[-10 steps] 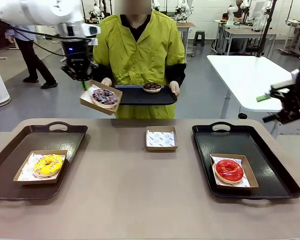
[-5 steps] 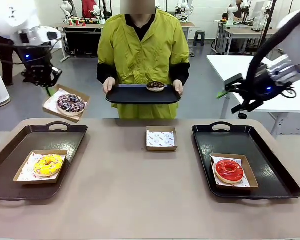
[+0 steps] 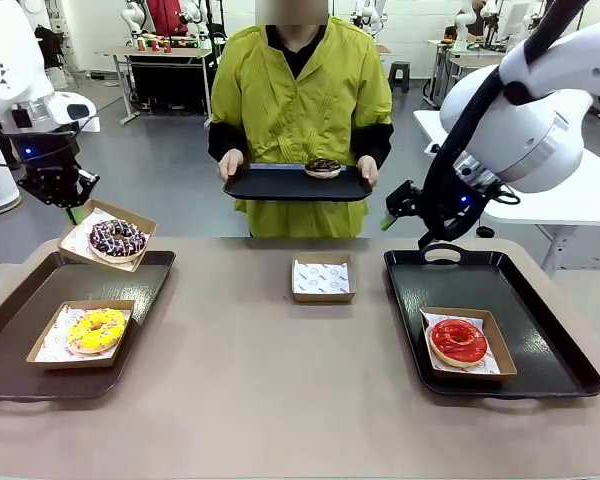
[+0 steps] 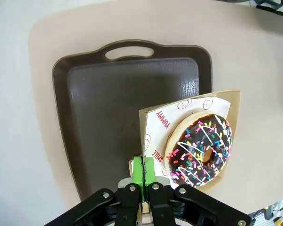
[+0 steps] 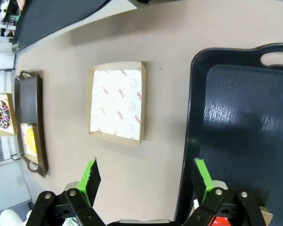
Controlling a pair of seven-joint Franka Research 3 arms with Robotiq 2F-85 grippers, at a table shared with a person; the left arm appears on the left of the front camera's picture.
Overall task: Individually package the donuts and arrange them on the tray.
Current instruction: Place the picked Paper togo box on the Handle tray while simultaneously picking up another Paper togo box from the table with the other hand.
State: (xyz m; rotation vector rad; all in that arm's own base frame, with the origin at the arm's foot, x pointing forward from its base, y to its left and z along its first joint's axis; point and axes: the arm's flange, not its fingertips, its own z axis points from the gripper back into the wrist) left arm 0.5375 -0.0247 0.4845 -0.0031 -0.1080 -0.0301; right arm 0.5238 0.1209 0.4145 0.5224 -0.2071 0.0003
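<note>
Left gripper (image 4: 144, 170) clenched on the rim of a shallow brown cardboard box (image 3: 77, 240) — dark chocolate donut (image 3: 118, 238) aboard, white drizzle and coloured sprinkles.
The box hangs tilted above the far end of the dark brown plastic tray (image 3: 145, 280), where the yellow-iced donut (image 3: 96, 330) sits boxed. The glossy red-iced donut (image 3: 458, 341) lies boxed on the black tray (image 3: 550, 350). Right gripper (image 5: 144, 167) hovers beside 1 empty paper-lined box (image 3: 322, 278) — jaws spread wide, holding nothing. A person (image 3: 300, 90) holds a dark serving tray (image 3: 270, 186) carrying the brown chocolate donut (image 3: 323, 166).
</note>
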